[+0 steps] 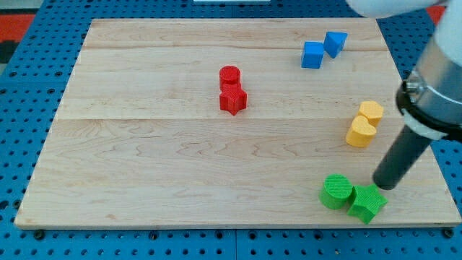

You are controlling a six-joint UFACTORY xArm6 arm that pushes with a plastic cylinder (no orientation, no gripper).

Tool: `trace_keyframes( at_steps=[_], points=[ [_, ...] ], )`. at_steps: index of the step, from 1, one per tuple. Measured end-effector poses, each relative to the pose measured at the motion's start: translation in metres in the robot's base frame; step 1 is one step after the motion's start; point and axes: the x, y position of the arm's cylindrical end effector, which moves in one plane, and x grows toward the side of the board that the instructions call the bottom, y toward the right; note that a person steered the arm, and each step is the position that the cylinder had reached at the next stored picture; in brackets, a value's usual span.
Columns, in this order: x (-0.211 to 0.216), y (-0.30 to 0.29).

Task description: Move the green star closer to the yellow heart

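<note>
The green star (367, 203) lies near the view's bottom right corner of the wooden board (144, 159), touching a green cylinder (336, 191) on its left. The yellow heart (360, 133) sits above them near the right edge, with a yellow hexagon block (371, 111) touching its upper right. My tip (385, 185) rests on the board just above and right of the green star, close to or touching it, and below and right of the yellow heart.
A red cylinder (229, 75) and a red star (232, 100) touch each other at mid board. Two blue blocks (312, 55) (334, 43) sit at the view's top right. The board's right and bottom edges are close to the green blocks.
</note>
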Motion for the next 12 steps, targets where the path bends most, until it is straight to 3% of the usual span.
trace_keyframes(
  at_steps=[1, 2, 3, 5, 6, 8, 12],
  points=[
    [0.012, 0.061],
    [0.056, 0.025],
    [0.057, -0.01],
    [0.007, -0.169],
    [-0.003, -0.154],
    [0.027, -0.181],
    [-0.004, -0.123]
  ],
)
